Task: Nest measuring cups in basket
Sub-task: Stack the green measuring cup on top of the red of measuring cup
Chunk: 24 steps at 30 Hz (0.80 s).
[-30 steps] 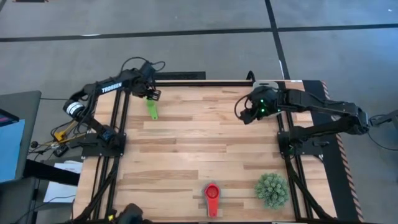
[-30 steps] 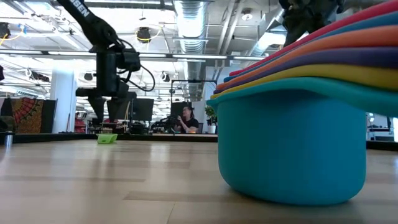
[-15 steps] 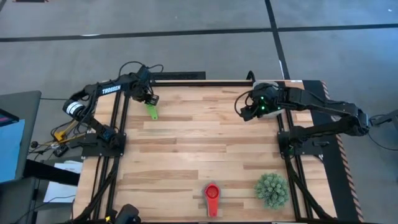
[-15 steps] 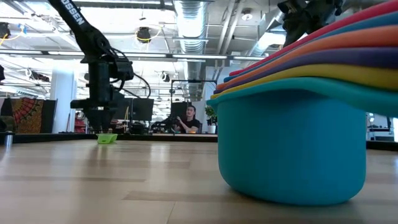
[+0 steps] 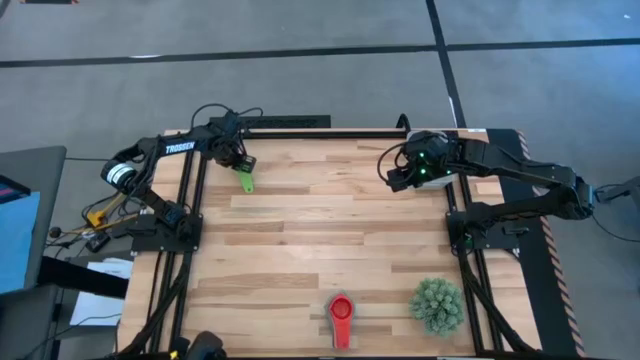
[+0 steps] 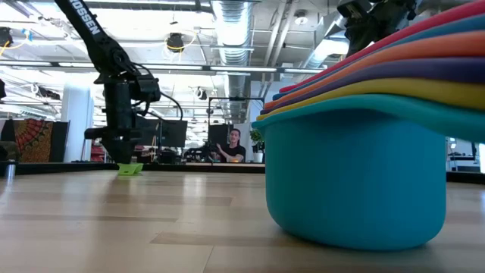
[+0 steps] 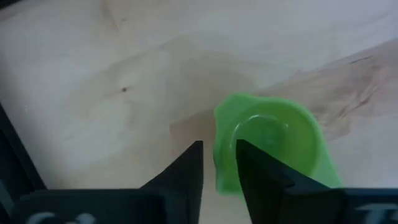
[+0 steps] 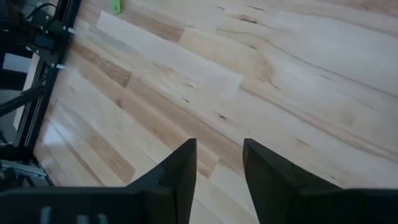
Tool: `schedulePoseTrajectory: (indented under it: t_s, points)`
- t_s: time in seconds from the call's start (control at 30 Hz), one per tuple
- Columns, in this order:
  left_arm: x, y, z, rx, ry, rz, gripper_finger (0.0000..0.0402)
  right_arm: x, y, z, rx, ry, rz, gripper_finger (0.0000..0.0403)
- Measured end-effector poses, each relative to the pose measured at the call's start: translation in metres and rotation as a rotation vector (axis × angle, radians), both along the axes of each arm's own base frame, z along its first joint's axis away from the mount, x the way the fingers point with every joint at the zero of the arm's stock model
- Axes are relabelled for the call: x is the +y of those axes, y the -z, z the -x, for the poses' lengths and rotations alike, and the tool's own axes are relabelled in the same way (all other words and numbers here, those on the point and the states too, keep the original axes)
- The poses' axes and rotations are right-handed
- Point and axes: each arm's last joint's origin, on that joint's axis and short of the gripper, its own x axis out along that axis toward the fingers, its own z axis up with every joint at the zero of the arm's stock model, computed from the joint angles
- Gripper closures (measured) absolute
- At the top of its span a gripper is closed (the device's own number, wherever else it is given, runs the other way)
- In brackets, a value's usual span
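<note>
A small green measuring cup [image 5: 246, 180] lies on the table near the far left corner, its bowl up [image 7: 267, 140]. My left gripper [image 7: 219, 165] has come down over it, pointing steeply down and still open. One finger is outside the bowl's wall and the other is over the bowl. The other measuring cups sit nested in a stack [image 5: 341, 318] by the near edge, the red one on top. This stack fills the right of the low view [image 6: 364, 152]. My right gripper [image 5: 392, 178] hangs open above the far right of the table, with nothing between its fingers [image 8: 219, 155]. The basket is partly in view under my right arm. My left gripper straddles the wall of the green cup's bowl [image 7: 225, 177] from above, one finger outside it and one over the hollow. A strip of bare wood shows between the outer finger [image 7: 189, 168] and the wall. Whether the inner finger touches the cup, I cannot tell. The cup rests on the table.
A spiky green ball-shaped plant [image 5: 437, 305] stands near the front right corner, beside the stack. The pale basket [image 5: 432, 134] shows behind my right arm at the far edge. Bare wood lies across the table's middle. Black frame rails run along both sides.
My left gripper has sunk from above the green cup down to it, shifting slightly toward the far left corner. Its fingers have drawn closer together. The green cup has stayed in place.
</note>
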Motion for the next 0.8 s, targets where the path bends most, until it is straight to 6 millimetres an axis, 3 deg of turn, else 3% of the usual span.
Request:
schedulePoseTrajectory:
  t_s: [0.2, 0.47, 0.63, 0.8]
  points:
    - [-0.002, 0.0, 0.0, -0.011, 0.002, 0.009, 0.039, 0.002, 0.0, -0.001, -0.01, 0.001, -0.013, 0.0275]
    - [-0.022, -0.023, -0.015, -0.16, -0.016, 0.014, 0.0399, 0.013, 0.0, -0.004, -0.011, -0.043, -0.032, 0.0296]
    - [-0.06, -0.052, -0.038, -0.312, 0.05, 0.007, 0.04, 0.021, 0.0, -0.006, -0.01, -0.082, -0.036, 0.0296]
    - [-0.119, -0.073, -0.071, -0.467, 0.103, 0.04, 0.0401, 0.031, 0.0, -0.008, -0.008, -0.106, -0.034, 0.0296]
